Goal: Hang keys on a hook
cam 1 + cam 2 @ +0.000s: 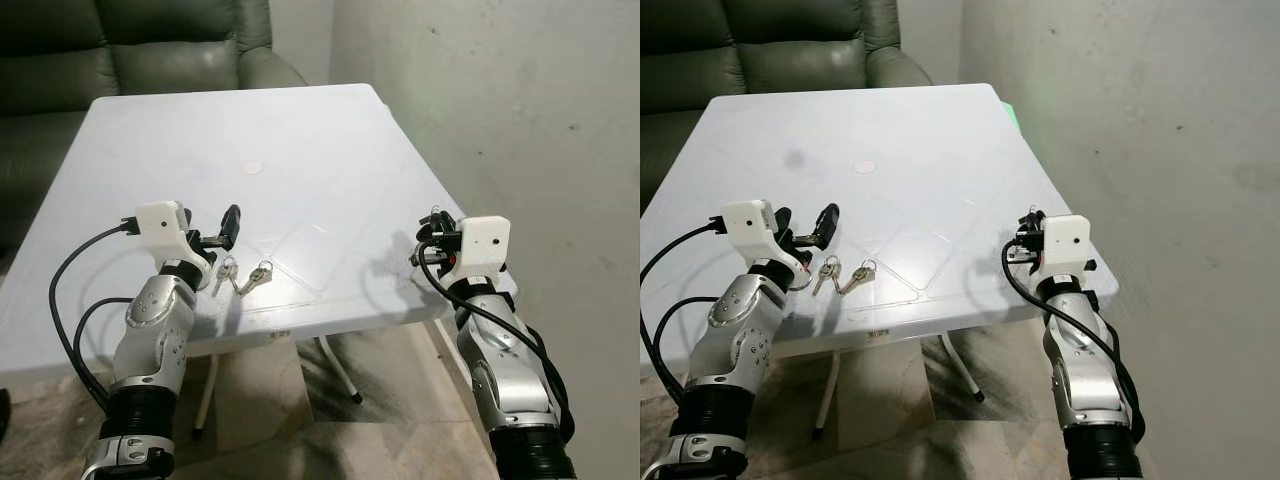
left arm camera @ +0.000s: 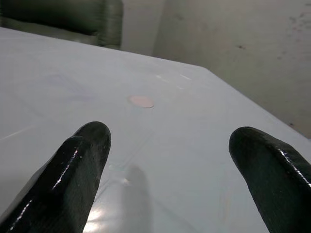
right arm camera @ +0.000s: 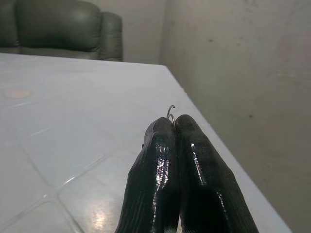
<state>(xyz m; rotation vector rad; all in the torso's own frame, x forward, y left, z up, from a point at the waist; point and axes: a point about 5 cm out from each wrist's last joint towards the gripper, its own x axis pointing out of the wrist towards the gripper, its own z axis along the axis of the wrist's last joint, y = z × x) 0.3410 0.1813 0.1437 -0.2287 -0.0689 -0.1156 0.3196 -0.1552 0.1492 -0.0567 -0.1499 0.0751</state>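
Note:
A bunch of silver keys [image 1: 245, 277] on a ring lies on the white table [image 1: 330, 150] near its front edge. My left gripper [image 1: 215, 238] hovers just above and behind the keys, open, with nothing between its two black fingers [image 2: 82, 160]. My right gripper [image 1: 432, 222] is at the table's front right corner. It is shut on a small wire hook [image 3: 170, 110], whose curved tip pokes up from between the fingertips.
A small pink disc [image 1: 252, 167] lies in the middle of the table. A dark green sofa [image 1: 120, 40] stands behind the table, and a bare grey wall [image 1: 520, 100] runs close along its right side. White table legs [image 1: 340, 365] show below the front edge.

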